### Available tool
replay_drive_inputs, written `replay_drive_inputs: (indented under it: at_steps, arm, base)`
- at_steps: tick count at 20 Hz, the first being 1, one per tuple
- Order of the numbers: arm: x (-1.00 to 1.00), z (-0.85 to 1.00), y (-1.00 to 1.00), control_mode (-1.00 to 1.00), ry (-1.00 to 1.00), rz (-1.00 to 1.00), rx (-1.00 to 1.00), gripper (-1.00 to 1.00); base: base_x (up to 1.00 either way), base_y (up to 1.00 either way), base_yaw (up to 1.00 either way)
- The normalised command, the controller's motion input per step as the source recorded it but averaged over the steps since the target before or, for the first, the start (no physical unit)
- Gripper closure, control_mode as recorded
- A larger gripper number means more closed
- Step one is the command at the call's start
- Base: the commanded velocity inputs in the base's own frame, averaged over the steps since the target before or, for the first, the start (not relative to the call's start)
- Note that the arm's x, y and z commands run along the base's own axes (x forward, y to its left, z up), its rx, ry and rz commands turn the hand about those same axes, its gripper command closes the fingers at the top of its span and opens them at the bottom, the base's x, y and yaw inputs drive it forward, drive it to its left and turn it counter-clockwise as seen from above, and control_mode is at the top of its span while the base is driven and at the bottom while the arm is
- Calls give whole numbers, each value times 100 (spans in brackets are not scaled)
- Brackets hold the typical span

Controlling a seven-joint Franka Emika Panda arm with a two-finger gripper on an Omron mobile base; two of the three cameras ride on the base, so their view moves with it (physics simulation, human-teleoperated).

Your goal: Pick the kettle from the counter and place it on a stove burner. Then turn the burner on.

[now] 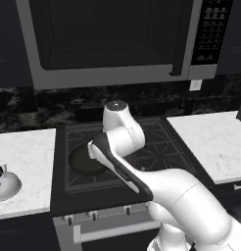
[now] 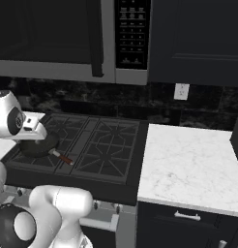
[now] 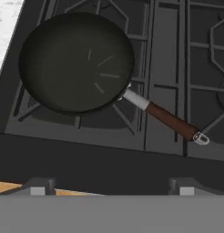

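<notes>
Hovering: two-finger gripper (image 3: 111,191), jaws spread wide, nothing held, above black frying pan (image 3: 77,61) on dark cooktop (image 3: 177,68)
Kettle: small domed silver-white kettle (image 1: 4,182) on white marble counter (image 1: 29,157), left of stove

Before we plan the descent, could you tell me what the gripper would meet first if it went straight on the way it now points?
Probably the dark cooktop's front edge, just beside the frying pan; the gripper stands open, depth uncertain.
</notes>
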Motion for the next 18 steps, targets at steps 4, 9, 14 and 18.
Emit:
replay_drive_inputs:
  at_steps: [4,9,14,18]
  arm:
    - [0,-17,100,-100,0,0,0,-100]
    - [-4,-4,100,-100,0,-2,0,-100]
    - [0,0,100,-100,2,0,0,-100]
    - [0,-1,100,-100,3,0,0,-100]
  base:
    - [0,0,0]
    - [0,0,0]
    - [0,0,0]
    - [0,0,0]
